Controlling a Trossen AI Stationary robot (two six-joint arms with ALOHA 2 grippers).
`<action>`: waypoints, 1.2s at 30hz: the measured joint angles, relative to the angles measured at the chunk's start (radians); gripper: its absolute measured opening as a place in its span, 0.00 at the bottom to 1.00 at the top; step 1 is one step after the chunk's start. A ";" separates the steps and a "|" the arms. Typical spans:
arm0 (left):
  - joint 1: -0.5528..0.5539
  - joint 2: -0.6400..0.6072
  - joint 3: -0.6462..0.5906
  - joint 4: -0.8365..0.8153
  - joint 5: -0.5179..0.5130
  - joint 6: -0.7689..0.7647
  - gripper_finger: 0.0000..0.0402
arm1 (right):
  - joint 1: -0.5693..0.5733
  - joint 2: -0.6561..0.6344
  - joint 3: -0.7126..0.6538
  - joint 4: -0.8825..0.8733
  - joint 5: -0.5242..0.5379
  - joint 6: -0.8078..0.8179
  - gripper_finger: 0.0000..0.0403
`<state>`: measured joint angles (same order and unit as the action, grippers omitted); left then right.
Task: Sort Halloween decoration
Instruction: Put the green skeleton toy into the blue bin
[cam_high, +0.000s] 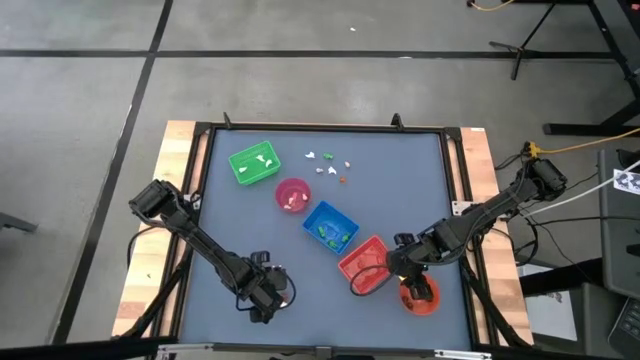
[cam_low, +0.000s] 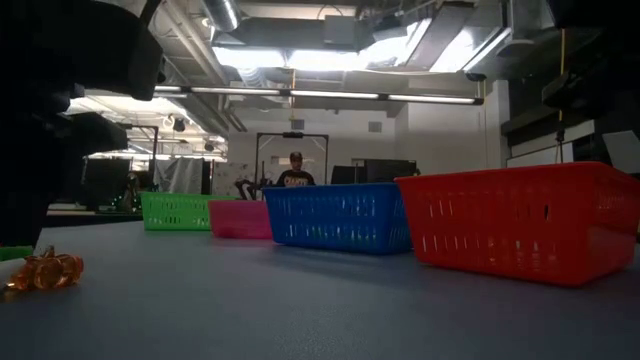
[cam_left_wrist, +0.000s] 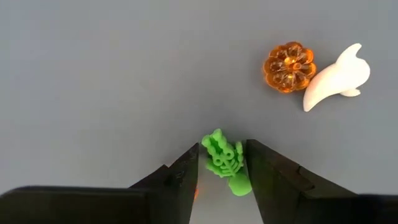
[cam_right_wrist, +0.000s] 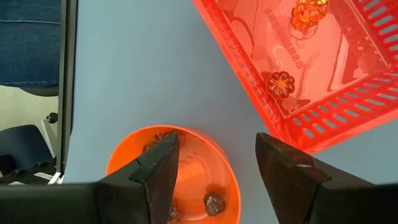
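In the left wrist view, my left gripper (cam_left_wrist: 222, 168) is closing on a tiny green skeleton trinket (cam_left_wrist: 224, 160). An orange pumpkin trinket (cam_left_wrist: 289, 66) and a white ghost trinket (cam_left_wrist: 336, 83) lie on the table just beyond it. This gripper (cam_high: 265, 295) is near the table's near edge, left of centre. My right gripper (cam_right_wrist: 216, 165) is open and empty, hovering over the orange bowl (cam_right_wrist: 177, 180), which holds dark trinkets (cam_right_wrist: 213, 201). The red tray (cam_right_wrist: 311, 68) beside the bowl holds orange pumpkins (cam_right_wrist: 280, 83). More trinkets (cam_high: 325, 160) lie scattered near the far edge. My left gripper is closing on the green skeleton trinket with its two fingers (cam_left_wrist: 186, 174), one on each side of the head end (cam_left_wrist: 237, 180). The skeleton's legs (cam_left_wrist: 214, 144) stick out past the fingertips. I cannot tell whether the trinket is lifted or still rests on the table.
The green tray (cam_high: 254, 163), pink bowl (cam_high: 292, 194), blue tray (cam_high: 330, 226) and red tray (cam_high: 365, 262) run in a diagonal line from far left to near right. The orange bowl (cam_high: 420, 297) sits near the right near corner. A person (cam_low: 295, 175) stands far behind the table.
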<state>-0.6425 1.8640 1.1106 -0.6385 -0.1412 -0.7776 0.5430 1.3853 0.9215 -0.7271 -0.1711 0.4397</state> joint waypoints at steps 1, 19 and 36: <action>0.001 0.002 0.001 0.000 0.004 0.001 0.30 | 0.000 0.000 0.000 0.001 0.000 0.000 0.53; 0.000 0.001 0.000 0.001 0.009 0.002 0.12 | 0.000 0.000 0.000 0.000 -0.002 0.000 0.53; 0.072 -0.078 -0.006 0.001 -0.044 0.003 0.11 | 0.000 -0.003 0.002 -0.008 -0.031 0.000 0.53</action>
<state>-0.5708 1.7863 1.1049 -0.6376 -0.1850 -0.7744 0.5427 1.3827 0.9230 -0.7351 -0.2020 0.4397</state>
